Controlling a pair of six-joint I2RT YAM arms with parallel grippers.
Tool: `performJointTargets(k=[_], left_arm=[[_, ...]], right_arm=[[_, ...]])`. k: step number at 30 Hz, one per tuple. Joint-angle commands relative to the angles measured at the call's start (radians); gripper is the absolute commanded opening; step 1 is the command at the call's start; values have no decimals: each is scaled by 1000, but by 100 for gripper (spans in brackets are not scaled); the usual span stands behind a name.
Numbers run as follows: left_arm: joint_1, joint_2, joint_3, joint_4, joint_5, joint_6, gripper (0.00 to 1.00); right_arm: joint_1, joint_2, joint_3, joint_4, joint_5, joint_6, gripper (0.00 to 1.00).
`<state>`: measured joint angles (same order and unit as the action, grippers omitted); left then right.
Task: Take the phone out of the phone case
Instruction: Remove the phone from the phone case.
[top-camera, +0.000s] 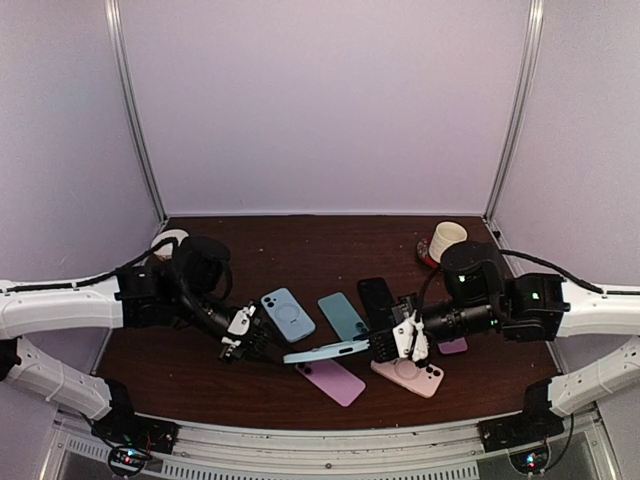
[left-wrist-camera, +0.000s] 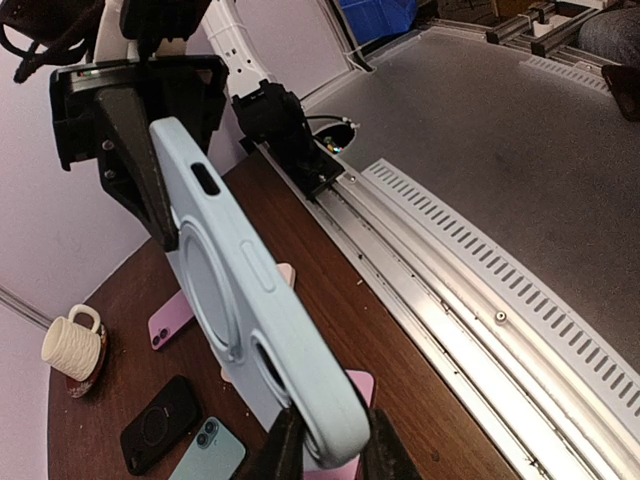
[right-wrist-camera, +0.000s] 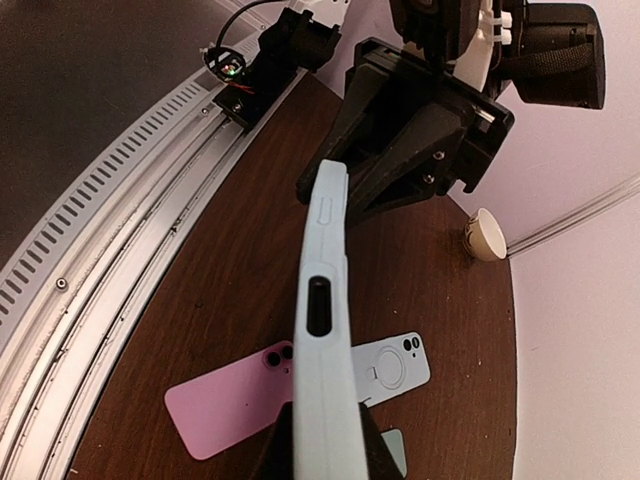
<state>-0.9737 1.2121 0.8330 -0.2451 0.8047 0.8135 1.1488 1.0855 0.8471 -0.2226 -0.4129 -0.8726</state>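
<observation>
A pale blue phone case (top-camera: 325, 351) hangs level above the table's front middle, held at both ends. My left gripper (top-camera: 262, 347) is shut on its left end and my right gripper (top-camera: 385, 345) on its right end. In the left wrist view the case (left-wrist-camera: 240, 290) runs away from my gripper (left-wrist-camera: 330, 450), its back with the ring and camera cutout showing. In the right wrist view I see the case (right-wrist-camera: 325, 330) edge-on, pinched by my gripper (right-wrist-camera: 320, 450). I cannot tell whether a phone is inside.
Several phones or cases lie on the brown table (top-camera: 300, 240): pale blue with a ring (top-camera: 288, 314), teal (top-camera: 343, 315), black (top-camera: 376, 300), purple-pink (top-camera: 331, 381), pink with a ring (top-camera: 408, 376). A cup on a red coaster (top-camera: 445, 240) stands back right, another cup (top-camera: 168, 241) back left.
</observation>
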Motion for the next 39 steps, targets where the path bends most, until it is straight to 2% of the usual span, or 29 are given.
performJointTargets(k=[1,9,17,30,31,39], left_arm=[[-9,26,42,-48,61,6,6],[-15,51,59,-76,90,9,0],[-17,79,81,-112,143,9,0],[-16,77,83,-116,128,8,0],[-17,75,83,-116,122,10,1],[-17,-24,25,-49,-18,27,37]], right_arm=[[13,36,83,-80,-22,-145,0],[34,94,157,-202,-44,-254,0],[84,172,226,-322,-19,-345,0],[111,172,226,-279,17,-338,0],[109,167,221,-276,23,-333,0],[70,49,143,-192,33,-244,0]])
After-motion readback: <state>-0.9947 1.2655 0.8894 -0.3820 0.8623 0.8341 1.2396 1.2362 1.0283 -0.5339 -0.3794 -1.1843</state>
